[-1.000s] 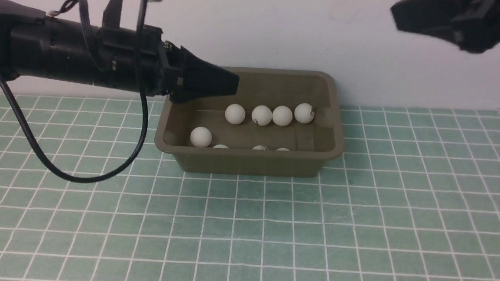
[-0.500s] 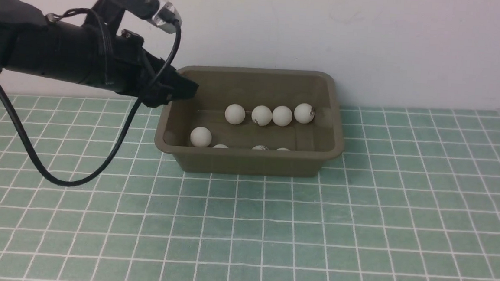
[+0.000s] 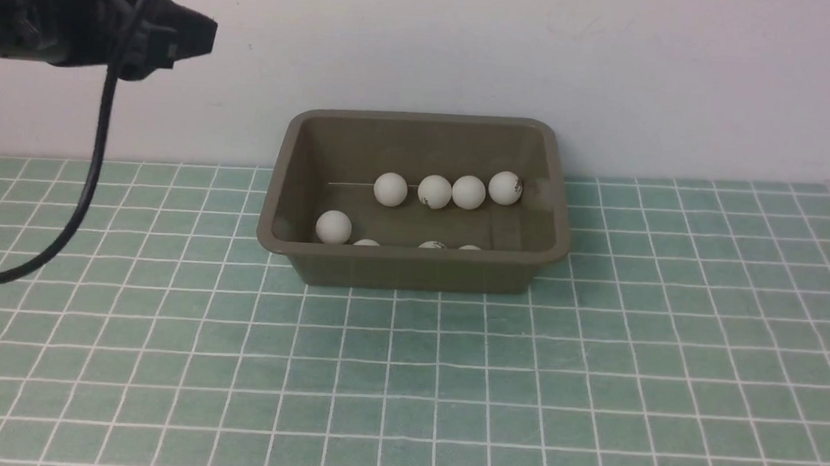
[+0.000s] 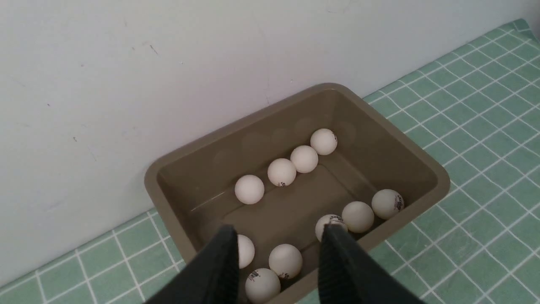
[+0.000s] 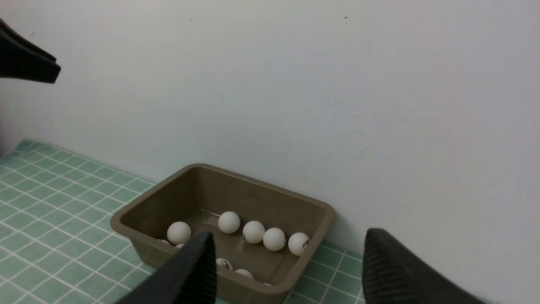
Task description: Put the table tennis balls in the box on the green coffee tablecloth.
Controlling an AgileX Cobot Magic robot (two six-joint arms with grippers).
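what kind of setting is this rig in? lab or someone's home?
Most likely a lab or test bench, not a lived-in room: a bare white wall, a green coffee tablecloth over the work surface, and just one box of table tennis balls set against the wall.

Two black robot arms, both raised, both grippers empty.
Left arm (image 3: 53,20) reaches in high from the left edge, a cable hanging from it; left gripper (image 4: 276,236) jaws parted. Right gripper (image 5: 287,249) jaws spread wider, seen only by its wrist camera.
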